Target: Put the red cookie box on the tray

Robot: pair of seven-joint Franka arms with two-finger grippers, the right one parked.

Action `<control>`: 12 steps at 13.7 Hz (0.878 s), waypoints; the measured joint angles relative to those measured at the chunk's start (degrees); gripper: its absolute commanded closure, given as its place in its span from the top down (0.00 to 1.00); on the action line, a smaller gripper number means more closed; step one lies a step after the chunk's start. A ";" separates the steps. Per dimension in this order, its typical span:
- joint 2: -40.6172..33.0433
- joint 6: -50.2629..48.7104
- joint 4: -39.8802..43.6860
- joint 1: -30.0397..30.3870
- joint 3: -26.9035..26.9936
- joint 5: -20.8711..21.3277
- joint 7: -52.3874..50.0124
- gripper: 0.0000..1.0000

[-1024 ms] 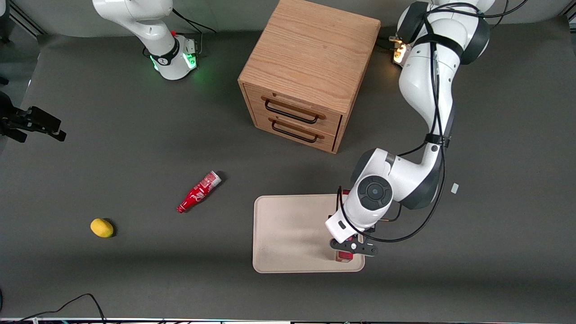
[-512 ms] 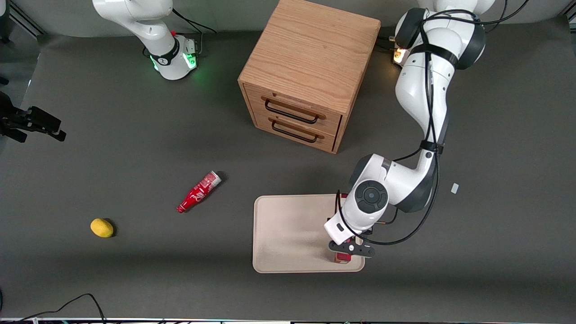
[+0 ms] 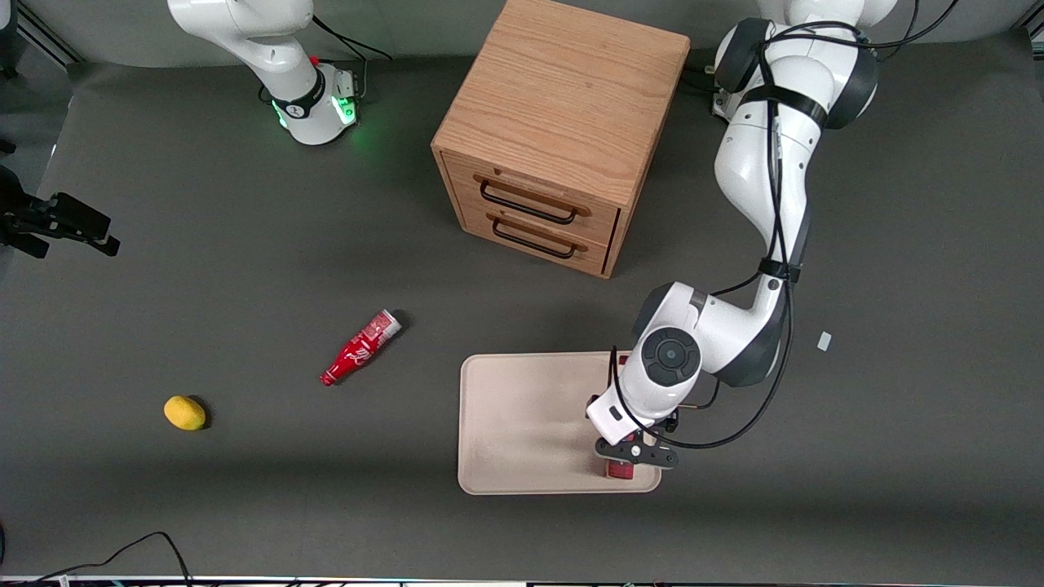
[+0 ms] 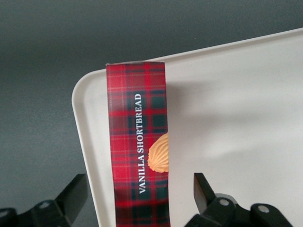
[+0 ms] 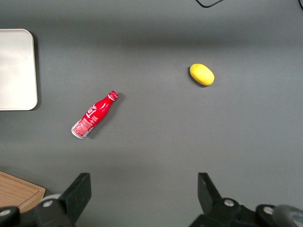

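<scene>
Red cookie box point(image 4: 138, 146) lying flat on the tray point(image 4: 236, 123), close along the rim at the working arm's end, one end near a rounded corner. Tool point(image 4: 137, 196) directly above the box, fingers point(image 4: 72, 195) spread wide with clear gaps on both sides, touching nothing. In the front view, only a sliver of the box point(image 3: 620, 470) peeking out under the wrist, near the tray's edge closest to the camera.

Placement apparently done; step in hand looks like release and retreat. Best handled by lifting straight up, fingers kept apart, no sideways drift until well clear of the carton, since a light, slim box slides readily on a smooth tray and sits near the rim with little margin. No nudging toward that edge.

Around on the counter point(image 3: 245, 269): red soda bottle point(image 3: 360, 347) lying on its side, well apart from the tray toward the parked arm's end; yellow lemon-like fruit point(image 3: 185, 412) farther that way still; wooden drawer cabinet point(image 3: 563, 130) farther from the camera than the tray, both drawers closed. Small white scrap point(image 3: 824, 342) near the working arm. Nothing obstructing a vertical retreat.
</scene>
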 measured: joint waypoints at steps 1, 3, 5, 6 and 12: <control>-0.23 -1.84 0.54 0.00 0.00 0.01 0.00 1.00; -2.43 -8.17 2.10 0.07 0.01 0.01 0.00 1.00; -7.52 -16.26 2.75 0.65 0.12 0.13 0.39 1.00; -10.54 -20.57 2.76 1.54 0.25 0.32 1.87 1.00; -34.20 -22.92 -20.05 13.59 1.06 0.66 15.39 1.00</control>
